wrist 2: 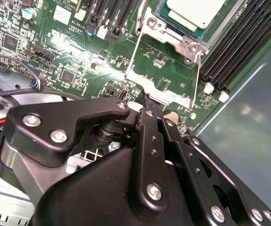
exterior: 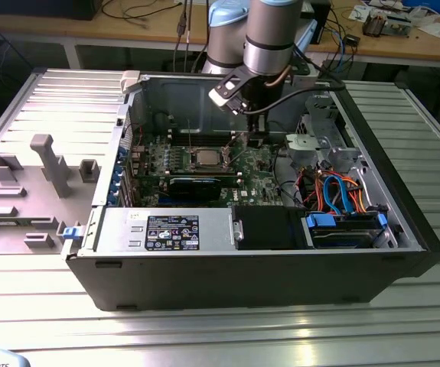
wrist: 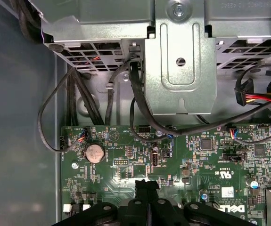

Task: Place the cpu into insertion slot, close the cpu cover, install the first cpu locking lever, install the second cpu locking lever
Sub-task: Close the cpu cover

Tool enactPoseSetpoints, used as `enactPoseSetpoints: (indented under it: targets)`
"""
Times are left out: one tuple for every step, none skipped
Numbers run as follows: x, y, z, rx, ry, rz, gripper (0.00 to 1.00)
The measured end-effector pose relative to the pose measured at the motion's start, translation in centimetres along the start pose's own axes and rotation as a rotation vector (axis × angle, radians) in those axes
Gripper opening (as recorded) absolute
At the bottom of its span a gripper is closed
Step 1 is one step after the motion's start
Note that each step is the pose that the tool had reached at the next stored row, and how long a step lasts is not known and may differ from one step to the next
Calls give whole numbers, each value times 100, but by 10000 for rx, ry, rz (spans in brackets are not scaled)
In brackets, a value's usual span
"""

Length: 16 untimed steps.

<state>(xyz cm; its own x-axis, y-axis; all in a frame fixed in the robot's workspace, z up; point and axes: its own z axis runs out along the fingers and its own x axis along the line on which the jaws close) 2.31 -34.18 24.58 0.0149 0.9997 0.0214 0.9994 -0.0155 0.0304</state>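
Exterior view: the claw (exterior: 256,141) is hanging just beside the cpu (exterior: 204,158). Second wrist view: the cpu is sitting in the insertion slot (wrist 2: 151,24). The claw, closed tight and gripping nothing, is meeting the free edge of the open cpu cover (wrist 2: 160,90). First wrist view: it is hovering over the motherboard (wrist: 126,160). Slow, steady pushing seems wise.

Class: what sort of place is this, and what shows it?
Probably a robotics lab: a robot arm reaches into an open computer case on a metal table, cluttered workbench behind.
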Motion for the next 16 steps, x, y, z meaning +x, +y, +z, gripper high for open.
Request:
enactPoseSetpoints:
  targets:
    - [0,-7,0,0,0,1,11]
    - [0,-14,0,0,0,1,11]
    - [0,-22,0,0,-1,1,11]
    - [0,-28,0,0,0,1,11]
    - [0,-34,-1,0,0,1,11]
    - [0,-40,-1,0,0,0,11]
    - [0,-44,-1,0,-1,0,11]
    - [-1,-52,-1,0,-2,1,11]
    - [0,-64,-5,0,-2,1,11]
    - [0,-68,-12,3,-1,1,11]
    - [-1,-74,-18,5,-1,1,11]
    - [0,-78,-21,6,2,0,11]
    - [0,-81,-23,8,2,0,11]
    - [0,-85,-23,12,3,1,11]
    - [0,-87,-24,18,3,1,11]
    - [-1,-88,-24,23,1,-1,11]
